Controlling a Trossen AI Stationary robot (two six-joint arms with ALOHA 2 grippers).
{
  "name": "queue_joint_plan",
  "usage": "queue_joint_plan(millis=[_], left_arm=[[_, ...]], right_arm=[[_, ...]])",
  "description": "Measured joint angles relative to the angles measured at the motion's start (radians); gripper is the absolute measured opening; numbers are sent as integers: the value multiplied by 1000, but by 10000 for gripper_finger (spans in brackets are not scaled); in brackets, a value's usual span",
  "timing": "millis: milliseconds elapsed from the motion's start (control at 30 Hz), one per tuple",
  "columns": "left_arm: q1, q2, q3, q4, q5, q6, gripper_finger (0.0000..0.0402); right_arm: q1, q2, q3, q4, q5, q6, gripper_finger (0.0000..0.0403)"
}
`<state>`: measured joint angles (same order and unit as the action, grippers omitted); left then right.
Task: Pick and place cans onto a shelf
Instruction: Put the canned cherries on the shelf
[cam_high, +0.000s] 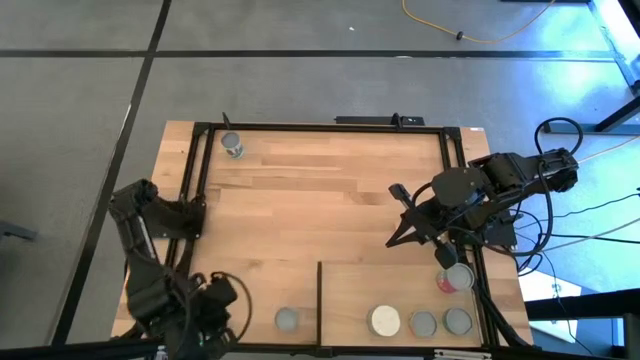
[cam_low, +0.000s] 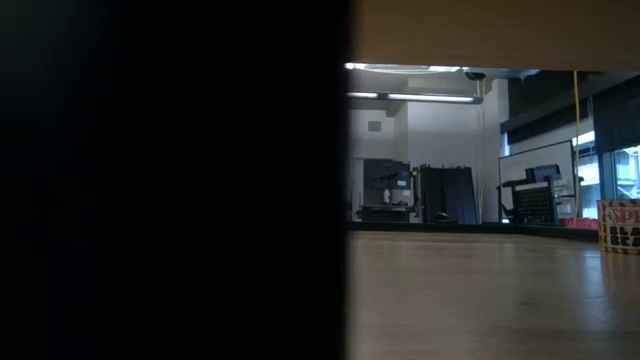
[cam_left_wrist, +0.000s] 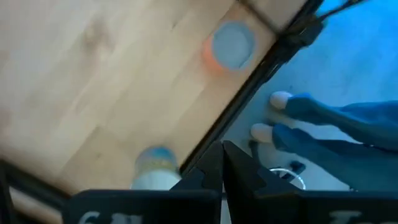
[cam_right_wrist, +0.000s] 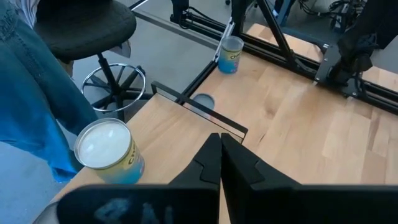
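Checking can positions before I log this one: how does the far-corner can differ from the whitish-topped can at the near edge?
The far-corner can has a grey top; the whitish-topped can has a pale cream one. The far-corner can stands alone on the open tabletop, while the whitish-topped can sits with other cans on the shelf, right of its black strip. The whitish-topped can also looks wider. Both stand upright, untouched by either gripper.
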<state>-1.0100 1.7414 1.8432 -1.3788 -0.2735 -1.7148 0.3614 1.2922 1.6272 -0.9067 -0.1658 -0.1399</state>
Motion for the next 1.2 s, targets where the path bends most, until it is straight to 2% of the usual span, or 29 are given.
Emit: queue_joint_plan(millis=[167,333,500,700,867,1067,1200], left_arm=[[-71,1,-97,48,2,-170,0],[-129,1,-157,110,5,-305,0],[-172,2,-216,171,8,-402,0],[-178,2,-257,185,9,-431,3],[-160,2,-259,186,12,-432,31],[-142,7,-259,186,123,-510,69],[-134,22,-267,195,126,-557,71]], right_arm=[[0,0,0,-1,-18,-23,5],[0,0,0,-1,-148,-76,5],[0,0,0,0,-149,-74,5],[0,0,0,35,-150,-75,5],[0,0,0,43,-142,-76,5],[0,0,0,43,-142,-76,5],[0,0,0,43,-142,-76,5]])
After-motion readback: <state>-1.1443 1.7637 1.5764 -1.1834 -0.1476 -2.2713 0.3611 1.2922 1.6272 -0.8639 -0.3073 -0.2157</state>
